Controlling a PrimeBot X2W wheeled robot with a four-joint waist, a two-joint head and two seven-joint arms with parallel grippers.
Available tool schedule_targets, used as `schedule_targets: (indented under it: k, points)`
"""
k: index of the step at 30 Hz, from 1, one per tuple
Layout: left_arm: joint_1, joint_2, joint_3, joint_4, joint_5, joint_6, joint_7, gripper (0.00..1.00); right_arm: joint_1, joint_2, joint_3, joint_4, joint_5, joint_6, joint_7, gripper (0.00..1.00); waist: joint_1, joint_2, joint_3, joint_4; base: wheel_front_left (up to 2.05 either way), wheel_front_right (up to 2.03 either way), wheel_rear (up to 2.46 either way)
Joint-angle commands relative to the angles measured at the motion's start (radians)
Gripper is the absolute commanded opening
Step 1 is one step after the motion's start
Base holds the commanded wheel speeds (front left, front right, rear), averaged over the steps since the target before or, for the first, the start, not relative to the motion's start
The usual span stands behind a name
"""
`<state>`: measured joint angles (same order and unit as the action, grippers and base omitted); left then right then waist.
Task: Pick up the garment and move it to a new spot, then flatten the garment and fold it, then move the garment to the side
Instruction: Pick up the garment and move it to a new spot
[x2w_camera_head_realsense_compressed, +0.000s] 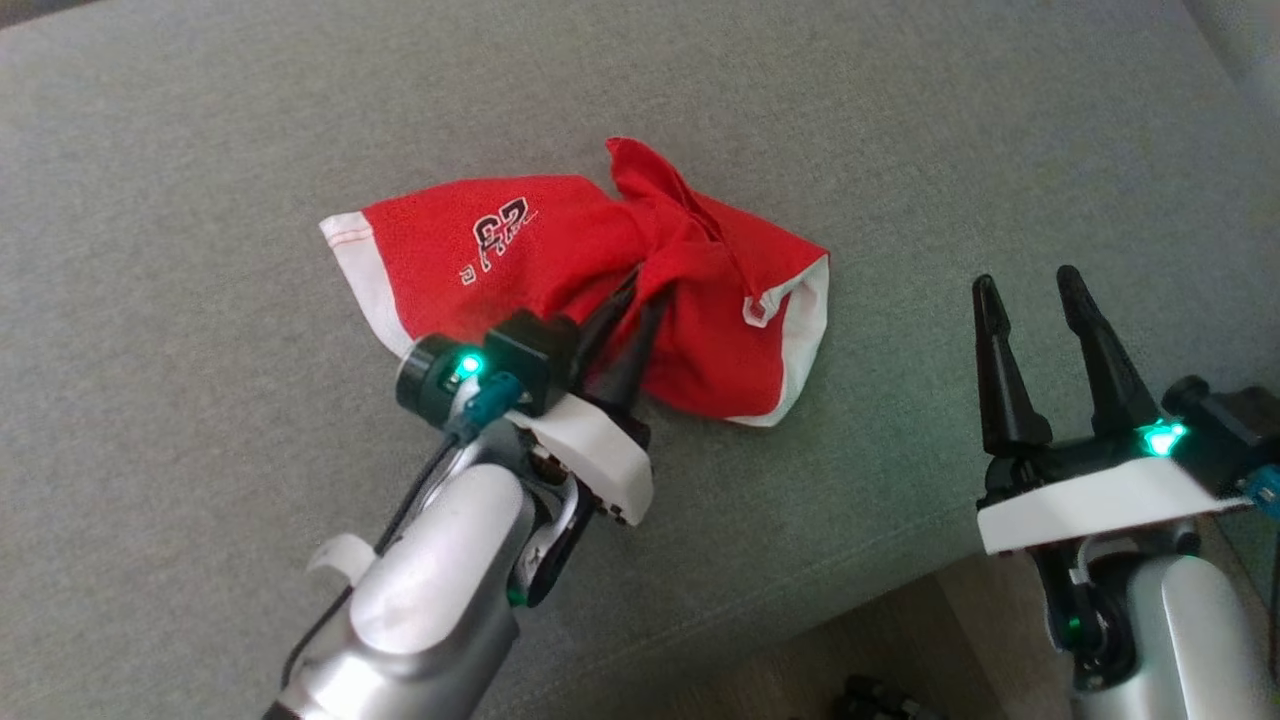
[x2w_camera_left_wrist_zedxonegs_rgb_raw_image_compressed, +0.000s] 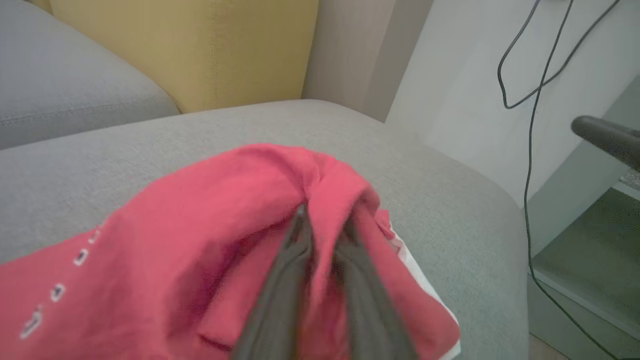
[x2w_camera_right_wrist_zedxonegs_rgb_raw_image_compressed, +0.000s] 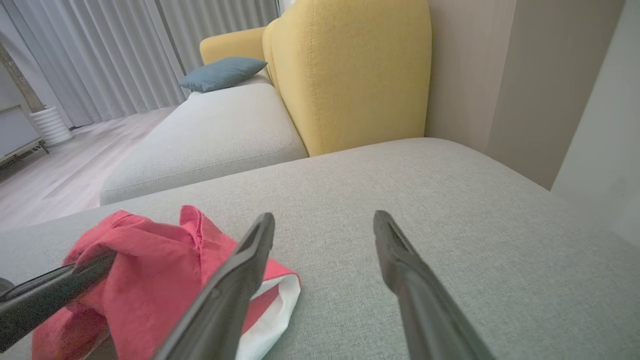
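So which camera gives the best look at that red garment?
The head view: the whole red garment lies on the grey cushion, white trim and print visible. The left wrist view gives a blurred close-up of cloth at the left hand; the right wrist view catches one end.

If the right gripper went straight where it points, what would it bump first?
Probably just the grey cushion: the right gripper points over bare seat, with the garment off to its left. If it skims above, the yellow backrest comes next; depth is unclear.
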<state>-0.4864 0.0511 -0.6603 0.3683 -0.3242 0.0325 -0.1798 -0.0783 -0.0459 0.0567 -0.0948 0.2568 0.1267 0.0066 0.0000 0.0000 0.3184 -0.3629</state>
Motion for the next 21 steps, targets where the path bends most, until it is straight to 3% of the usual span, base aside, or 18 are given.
schedule_targets:
  k: [1,8,14,21]
  points:
    - [-0.046,-0.001,0.019,-0.028,-0.001,0.001,-0.014,1.00,-0.039,-0.004,0.022,-0.030,0.005,0.004,-0.009,1.00,0.0000,0.0000,0.004,-0.002,0.00,0.00,0.00]
    - [-0.024,0.003,-0.021,-0.018,0.023,0.008,-0.058,1.00,-0.033,-0.004,0.027,-0.004,-0.004,0.004,-0.013,1.00,0.0000,0.0000,-0.065,0.071,0.00,0.00,0.00]
    - [0.059,0.060,0.036,-0.126,0.031,0.070,-0.078,1.00,-0.003,-0.004,0.019,-0.007,-0.028,0.004,0.010,1.00,0.0000,0.0000,-0.143,0.185,0.00,0.00,0.00]
    - [0.151,0.140,0.170,-0.211,0.008,0.163,-0.081,1.00,0.023,-0.004,0.005,-0.027,-0.049,0.004,0.040,1.00,0.0000,0.0000,-0.186,0.289,0.00,0.00,0.00]
